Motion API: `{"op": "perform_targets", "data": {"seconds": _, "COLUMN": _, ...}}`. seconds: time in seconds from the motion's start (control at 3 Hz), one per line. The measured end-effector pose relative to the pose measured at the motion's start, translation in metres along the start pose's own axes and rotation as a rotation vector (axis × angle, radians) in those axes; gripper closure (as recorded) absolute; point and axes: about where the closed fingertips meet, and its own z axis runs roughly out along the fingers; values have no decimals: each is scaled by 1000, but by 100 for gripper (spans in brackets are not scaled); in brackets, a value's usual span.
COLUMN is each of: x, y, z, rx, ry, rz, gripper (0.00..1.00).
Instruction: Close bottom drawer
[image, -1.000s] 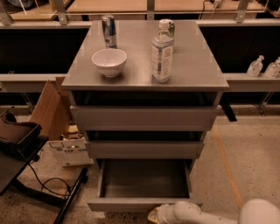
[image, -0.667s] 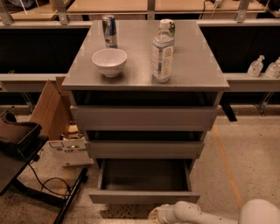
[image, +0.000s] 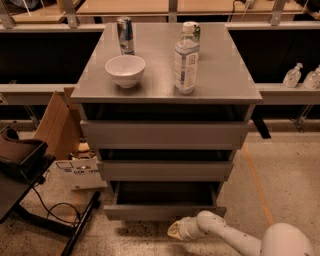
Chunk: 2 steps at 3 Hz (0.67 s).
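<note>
The grey cabinet (image: 165, 95) has three drawers. The bottom drawer (image: 162, 211) is the lowest one and stands pulled out a short way, showing a dark shallow interior behind its plain grey front. My gripper (image: 174, 230) is at the end of the white arm that comes in from the bottom right. It sits low, just in front of and below the bottom drawer's front, near its middle. The middle drawer (image: 165, 170) and the top drawer (image: 164, 134) sit above it.
On the cabinet top stand a white bowl (image: 125, 70), a can (image: 125, 35) and a clear bottle (image: 185, 60). A cardboard box (image: 57, 125) and a black stand with a cable (image: 45, 215) are at the left. Speckled floor lies to the right.
The bottom drawer has slid in toward the cabinet; less of its interior shows. My gripper has followed it forward.
</note>
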Motion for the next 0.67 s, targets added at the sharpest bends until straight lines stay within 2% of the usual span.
{"op": "perform_targets", "data": {"seconds": 0.67, "x": -1, "y": -6, "z": 3, "rx": 7, "ry": -7, "rz": -5, "gripper": 100}}
